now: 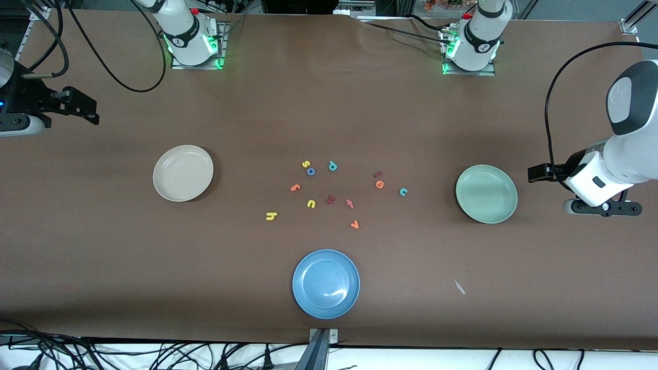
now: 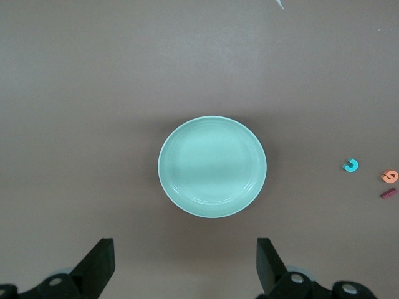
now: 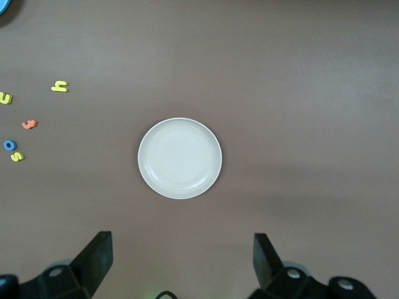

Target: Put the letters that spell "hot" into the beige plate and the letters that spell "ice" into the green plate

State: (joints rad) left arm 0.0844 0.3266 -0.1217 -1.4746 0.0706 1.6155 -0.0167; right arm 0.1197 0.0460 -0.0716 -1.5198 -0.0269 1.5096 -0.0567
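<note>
The beige plate lies toward the right arm's end of the table and the green plate toward the left arm's end, both holding nothing. Between them lie the yellow h, blue o, orange t, dark red i, orange e and teal c. My left gripper hangs open high beside the green plate. High beside the beige plate, my right gripper is open too. Neither holds anything.
A blue plate sits near the front edge. Mixed among the letters are a yellow s, teal p, yellow u, a dark red letter, a pink t and an orange v. A paper scrap lies nearby.
</note>
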